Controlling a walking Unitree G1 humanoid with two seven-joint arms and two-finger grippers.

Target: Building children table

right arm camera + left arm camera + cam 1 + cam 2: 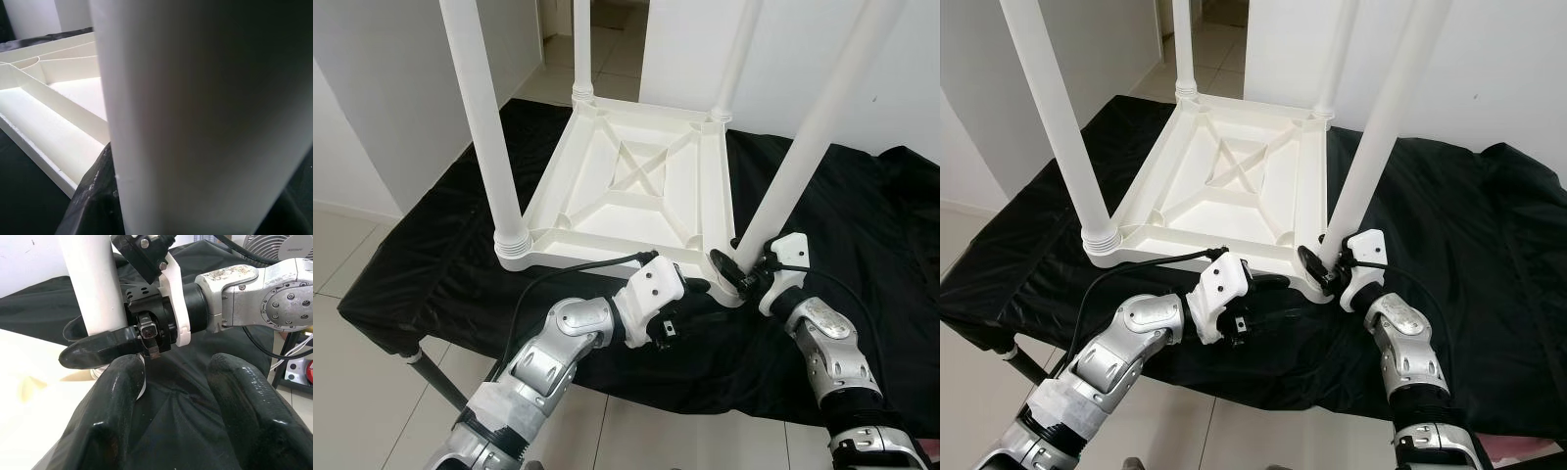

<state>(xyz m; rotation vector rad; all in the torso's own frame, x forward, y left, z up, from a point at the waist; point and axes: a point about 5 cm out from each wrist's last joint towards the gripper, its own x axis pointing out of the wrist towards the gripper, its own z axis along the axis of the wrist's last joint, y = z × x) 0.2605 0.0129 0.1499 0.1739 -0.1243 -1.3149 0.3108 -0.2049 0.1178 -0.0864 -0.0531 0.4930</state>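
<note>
Worktop (862, 225): black cloth cover, white children's table (636, 181) lying upside down.
Right gripper (741, 266): fingers clamped on near-right leg (803, 147).
Left gripper (690, 286): fingers parted, empty, beside it.

Black-draped bench (431, 284) carries upturned white table (636, 186).

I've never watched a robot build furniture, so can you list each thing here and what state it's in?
Table top: upside down on the black cloth.
Near-right leg: upright at its corner, gripped low down.
Other three legs: standing upright in their corners.
Right gripper: shut on the near-right leg.
Left gripper: open, beside that corner.
</note>
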